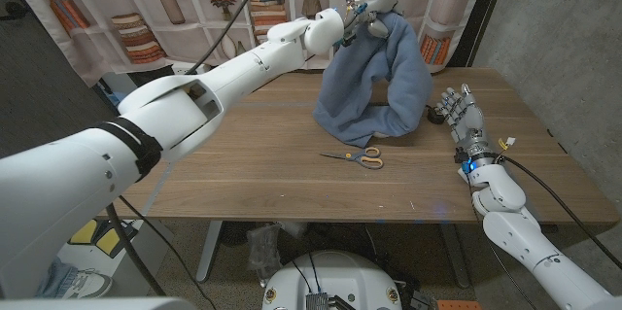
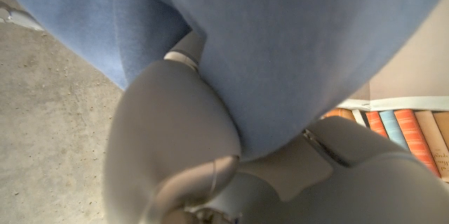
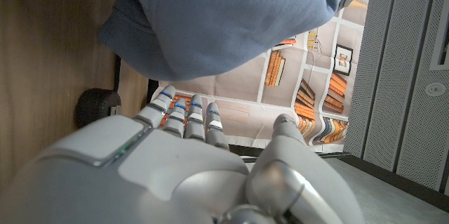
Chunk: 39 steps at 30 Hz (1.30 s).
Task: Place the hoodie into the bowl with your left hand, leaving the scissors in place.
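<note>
My left hand (image 1: pixel 367 14) is raised above the far edge of the table (image 1: pixel 243 169), fingers clamped on the top of the blue hoodie (image 1: pixel 384 82). The hoodie hangs from that grip in a long drape, its lower folds resting on the wood near the table's middle. Just in front of those folds, toward the near edge, the scissors (image 1: pixel 356 157) lie undisturbed, apart from the cloth. My right hand (image 1: pixel 459 116) waits near the right edge, fingers apart, holding nothing. A small dark bowl (image 3: pixel 97 107) sits between it and the hoodie. I judge the lift done; carrying the hoodie over and lowering it into the bowl remains.
</note>
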Available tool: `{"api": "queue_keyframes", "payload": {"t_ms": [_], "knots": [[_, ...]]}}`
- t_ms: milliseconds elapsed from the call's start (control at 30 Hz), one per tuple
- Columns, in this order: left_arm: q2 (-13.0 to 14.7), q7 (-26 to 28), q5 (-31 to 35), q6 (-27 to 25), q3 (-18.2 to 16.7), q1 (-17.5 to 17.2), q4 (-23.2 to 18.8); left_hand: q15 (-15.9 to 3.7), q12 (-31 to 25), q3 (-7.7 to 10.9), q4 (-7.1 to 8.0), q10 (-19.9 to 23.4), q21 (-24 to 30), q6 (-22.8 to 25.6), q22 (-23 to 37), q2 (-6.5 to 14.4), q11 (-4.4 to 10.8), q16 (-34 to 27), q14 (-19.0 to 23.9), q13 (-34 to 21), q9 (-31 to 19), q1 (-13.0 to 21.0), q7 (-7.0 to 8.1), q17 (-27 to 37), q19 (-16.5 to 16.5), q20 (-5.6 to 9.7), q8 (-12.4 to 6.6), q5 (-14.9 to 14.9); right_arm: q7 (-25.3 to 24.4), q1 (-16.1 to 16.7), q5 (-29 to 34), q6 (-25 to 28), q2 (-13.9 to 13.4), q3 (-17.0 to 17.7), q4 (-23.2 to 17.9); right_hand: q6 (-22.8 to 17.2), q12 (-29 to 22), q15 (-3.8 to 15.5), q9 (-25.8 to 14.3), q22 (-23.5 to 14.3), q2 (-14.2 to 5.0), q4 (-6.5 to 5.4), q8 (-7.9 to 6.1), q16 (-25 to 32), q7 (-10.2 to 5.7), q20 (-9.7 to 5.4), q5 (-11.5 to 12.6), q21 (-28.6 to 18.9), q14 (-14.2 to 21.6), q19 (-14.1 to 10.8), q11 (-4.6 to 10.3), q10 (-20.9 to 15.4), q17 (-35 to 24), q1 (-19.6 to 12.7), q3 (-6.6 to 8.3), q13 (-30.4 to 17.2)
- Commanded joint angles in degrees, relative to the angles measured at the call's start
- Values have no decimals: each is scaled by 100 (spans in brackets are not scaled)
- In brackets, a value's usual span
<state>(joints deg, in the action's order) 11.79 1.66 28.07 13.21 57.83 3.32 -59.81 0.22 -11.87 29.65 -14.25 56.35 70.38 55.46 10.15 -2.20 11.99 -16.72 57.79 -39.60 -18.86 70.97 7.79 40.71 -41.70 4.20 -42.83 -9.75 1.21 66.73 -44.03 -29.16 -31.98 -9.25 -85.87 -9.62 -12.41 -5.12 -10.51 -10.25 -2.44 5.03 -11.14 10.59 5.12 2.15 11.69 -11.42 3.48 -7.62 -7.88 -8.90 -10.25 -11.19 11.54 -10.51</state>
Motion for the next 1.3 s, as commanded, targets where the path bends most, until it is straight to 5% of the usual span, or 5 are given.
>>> {"api": "queue_keyframes", "payload": {"t_ms": [33,1300], "knots": [[-109,-64,79,75,168,55,189,-1305,-27,747,690,28,-6,18,-1,64,14,30,962,-13,-7,7,-48,13,30,595,-41,-40,-22,30,-2,2,-1,2,-11,-50,0,-22,-25,-28,-29,32,1,6,14,19,-23,-6,40,-50,12,-34,-19,-52,0,-29],[-600,-116,-52,434,564,137,1148,-1302,-39,783,678,-4,9,-20,-2,66,11,131,942,2,18,6,-83,22,102,585,-94,-39,19,66,-40,-51,32,18,31,-53,1,-27,-25,-28,-41,48,0,5,11,15,-19,-6,42,-51,12,-38,-17,-65,0,-29]]}}
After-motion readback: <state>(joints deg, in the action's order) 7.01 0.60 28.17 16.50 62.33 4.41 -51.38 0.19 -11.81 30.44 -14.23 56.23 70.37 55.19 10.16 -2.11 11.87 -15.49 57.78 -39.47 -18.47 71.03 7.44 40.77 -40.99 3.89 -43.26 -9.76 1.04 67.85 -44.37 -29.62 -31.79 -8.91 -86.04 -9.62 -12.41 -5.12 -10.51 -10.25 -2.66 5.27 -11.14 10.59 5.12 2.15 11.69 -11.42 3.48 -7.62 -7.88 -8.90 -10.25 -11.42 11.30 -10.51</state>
